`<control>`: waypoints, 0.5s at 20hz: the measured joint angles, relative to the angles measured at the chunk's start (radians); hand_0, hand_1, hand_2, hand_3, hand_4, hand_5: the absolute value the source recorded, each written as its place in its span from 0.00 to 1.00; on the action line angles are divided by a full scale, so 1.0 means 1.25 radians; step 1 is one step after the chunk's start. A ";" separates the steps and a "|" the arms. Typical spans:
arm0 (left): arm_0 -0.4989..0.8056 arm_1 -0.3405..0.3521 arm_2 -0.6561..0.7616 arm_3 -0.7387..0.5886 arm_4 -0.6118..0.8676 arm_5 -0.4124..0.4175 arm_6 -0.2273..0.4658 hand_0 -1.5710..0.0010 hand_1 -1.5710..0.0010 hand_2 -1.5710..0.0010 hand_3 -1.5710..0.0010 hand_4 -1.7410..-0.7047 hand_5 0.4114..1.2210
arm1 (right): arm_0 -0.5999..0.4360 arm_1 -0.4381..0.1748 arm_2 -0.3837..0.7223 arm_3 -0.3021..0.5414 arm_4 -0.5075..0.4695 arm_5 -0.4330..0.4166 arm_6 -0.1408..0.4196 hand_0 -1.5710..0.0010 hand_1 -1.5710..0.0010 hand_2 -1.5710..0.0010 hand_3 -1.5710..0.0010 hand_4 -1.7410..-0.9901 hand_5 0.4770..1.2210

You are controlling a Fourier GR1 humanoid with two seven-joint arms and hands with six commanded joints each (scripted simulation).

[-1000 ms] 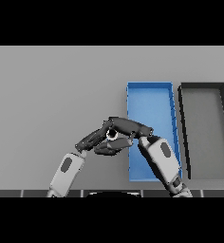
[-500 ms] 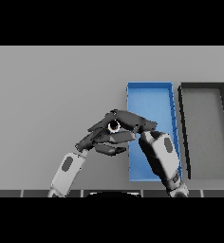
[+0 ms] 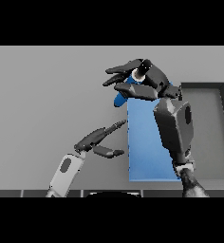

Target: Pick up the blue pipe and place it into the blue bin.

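Showing as a blue end below the right hand's fingers and a white-rimmed dark top end between thumb and fingers, the blue pipe (image 3: 119,98) hangs above the table at the far left corner of the blue bin (image 3: 144,142). Right hand (image 3: 144,81) is curled round the pipe, palm facing left, its forearm crossing the bin's right side. Bin floor near of the hand lies uncovered. Left hand (image 3: 97,140) hovers just left of the bin's left edge, fingers straight, holding nothing. Black bin (image 3: 211,128) sits right of the blue one. Grey table (image 3: 42,104) lies broad to the left.
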 measured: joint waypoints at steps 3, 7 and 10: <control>0.017 0.005 -0.001 -0.039 0.014 -0.002 0.005 1.00 1.00 1.00 1.00 0.76 0.07 | -0.015 -0.038 -0.036 0.073 0.062 0.015 -0.039 0.00 0.00 0.00 0.00 0.32 1.00; 0.020 0.009 0.005 -0.033 0.010 0.002 0.018 1.00 1.00 1.00 1.00 0.76 0.08 | 0.004 -0.077 -0.076 0.162 0.148 0.006 -0.039 0.00 0.00 0.00 0.00 0.32 1.00; 0.010 0.012 0.011 -0.028 0.011 0.001 0.008 1.00 1.00 1.00 1.00 0.77 0.07 | 0.044 -0.087 -0.089 0.205 0.199 0.014 -0.035 0.00 0.00 0.00 0.00 0.32 1.00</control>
